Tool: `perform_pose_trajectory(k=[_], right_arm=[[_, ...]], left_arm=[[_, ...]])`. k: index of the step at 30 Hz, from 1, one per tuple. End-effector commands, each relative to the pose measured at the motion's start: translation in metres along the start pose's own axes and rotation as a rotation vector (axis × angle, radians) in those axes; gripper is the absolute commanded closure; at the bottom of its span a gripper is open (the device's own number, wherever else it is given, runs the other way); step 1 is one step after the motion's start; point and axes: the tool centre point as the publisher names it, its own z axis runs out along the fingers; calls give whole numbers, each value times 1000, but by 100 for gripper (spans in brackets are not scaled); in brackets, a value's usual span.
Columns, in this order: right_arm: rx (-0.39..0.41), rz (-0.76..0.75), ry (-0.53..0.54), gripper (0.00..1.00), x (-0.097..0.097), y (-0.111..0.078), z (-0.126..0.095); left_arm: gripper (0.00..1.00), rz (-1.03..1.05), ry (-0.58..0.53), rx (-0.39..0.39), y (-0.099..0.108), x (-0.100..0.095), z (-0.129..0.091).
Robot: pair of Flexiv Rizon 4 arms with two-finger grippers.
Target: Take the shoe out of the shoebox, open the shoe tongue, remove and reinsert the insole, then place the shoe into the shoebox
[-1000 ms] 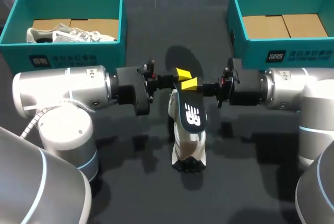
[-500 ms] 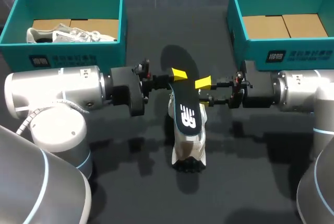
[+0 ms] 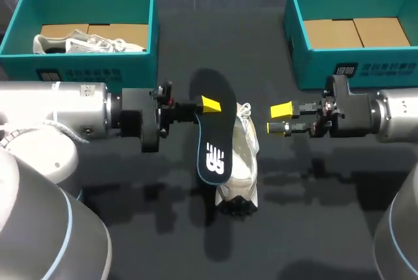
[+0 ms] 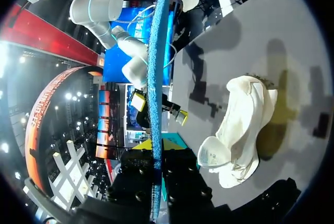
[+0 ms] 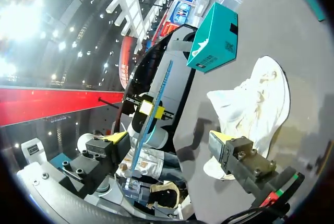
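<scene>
Left fingers (image 3: 209,104) are pinching the black insole (image 3: 213,138) partway along its length. In the left wrist view the insole (image 4: 155,78) is running edge-on straight out from between the two yellow tips, its underside blue.

Right fingers (image 3: 279,113) are standing spread apart and gripping nothing. They are pointing toward the left fingers.

The pale shoe (image 3: 240,159) is resting on the dark worktop (image 3: 163,228), between the two sets of fingers and apart from the right ones.

A teal box (image 3: 91,71) beyond the left fingers is holding a second shoe (image 3: 88,43). Another teal box (image 3: 313,71) is sitting beyond the right fingers.
</scene>
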Motion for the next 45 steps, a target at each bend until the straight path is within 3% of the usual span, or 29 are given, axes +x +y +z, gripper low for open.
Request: perform_pose_trajectory(k=[1,2,3,6,10,12,13,26,28,31,35,36,37,45], right_arm=[[-1,0,-4,0,1,-1,0],[-1,0,-4,0,1,-1,0],[76,-74,-63,0,5,0,2],[153,-220,-149,0,8,0,-4],[205,-427,-226,0,9,-7,-21],[306,-479,-321,0,5,-14,-28],[306,-479,-321,0,5,-14,-28],[306,-479,-321,0,5,-14,-28],[387,-557,-356,0,7,-21,-32],[437,-654,-387,0,9,-30,-39],[456,-778,-404,0,6,-41,-50],[449,-886,-425,0,5,-47,-53],[431,-952,-413,0,7,-52,-57],[432,-955,-388,0,8,-54,-60]], left_arm=[[100,0,9,12,0,-2,-16],[100,0,9,12,0,-2,-16],[100,0,9,12,0,-2,-16],[100,8,39,-5,-7,0,-13],[100,-87,30,50,-18,2,-16],[100,-147,17,74,-21,0,-19],[100,-111,19,46,-24,-1,-22],[100,-132,20,37,-30,-2,-19],[100,-169,32,51,-40,-3,-16],[100,-230,60,59,-48,-3,-16],[100,-329,66,114,-59,0,-18],[100,-358,100,172,-65,0,-19],[100,-358,100,172,-65,0,-19],[100,-358,100,172,-65,0,-19]])
